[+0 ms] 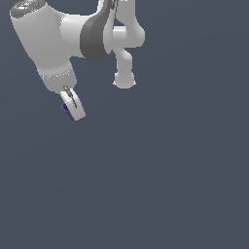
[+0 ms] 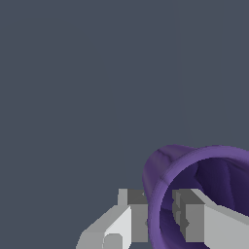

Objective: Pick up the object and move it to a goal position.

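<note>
The gripper (image 2: pixel 160 221) is clamping the object (image 2: pixel 204 189) by its rim wall: in the wrist view one finger (image 2: pixel 129 219) is sitting outside the purple wall and the other inside the cup mouth, jaws closed on the wall between them. In the exterior view the object (image 1: pixel 68 109) is showing as a small purple sliver in the upper left of the frame, mostly hidden behind the white gripper (image 1: pixel 74 104). The arm is reaching in from the upper left corner. Whether the cup is resting on the grey surface (image 1: pixel 146 185) or is clear of it is not readable (no shadow or contact line showing). No goal marker is visible in either view. Judged step: grasp made, transport pending. Next move is calling for a lift while holding the clamp firm, since a thin-wall pinch could let the cup pivot or slip.
</note>
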Action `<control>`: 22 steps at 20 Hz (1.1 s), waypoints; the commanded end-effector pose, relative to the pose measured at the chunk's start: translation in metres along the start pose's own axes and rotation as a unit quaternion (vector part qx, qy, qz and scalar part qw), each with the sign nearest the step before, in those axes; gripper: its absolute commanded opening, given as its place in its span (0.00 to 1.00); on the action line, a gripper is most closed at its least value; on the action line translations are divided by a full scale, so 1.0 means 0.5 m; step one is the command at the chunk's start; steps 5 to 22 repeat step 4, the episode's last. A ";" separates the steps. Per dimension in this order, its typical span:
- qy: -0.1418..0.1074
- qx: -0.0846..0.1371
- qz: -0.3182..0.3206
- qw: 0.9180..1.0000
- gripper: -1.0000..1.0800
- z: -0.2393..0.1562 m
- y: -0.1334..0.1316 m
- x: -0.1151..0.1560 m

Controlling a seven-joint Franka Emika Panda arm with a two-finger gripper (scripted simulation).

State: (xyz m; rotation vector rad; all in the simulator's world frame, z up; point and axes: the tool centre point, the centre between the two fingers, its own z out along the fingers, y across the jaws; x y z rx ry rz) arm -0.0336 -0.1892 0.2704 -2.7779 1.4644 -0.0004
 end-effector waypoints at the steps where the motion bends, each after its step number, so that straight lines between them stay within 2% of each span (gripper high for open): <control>1: 0.000 0.000 -0.001 1.000 0.00 -0.009 0.002 0.005; 22: 0.000 0.000 -0.001 1.000 0.00 -0.008 0.000 0.005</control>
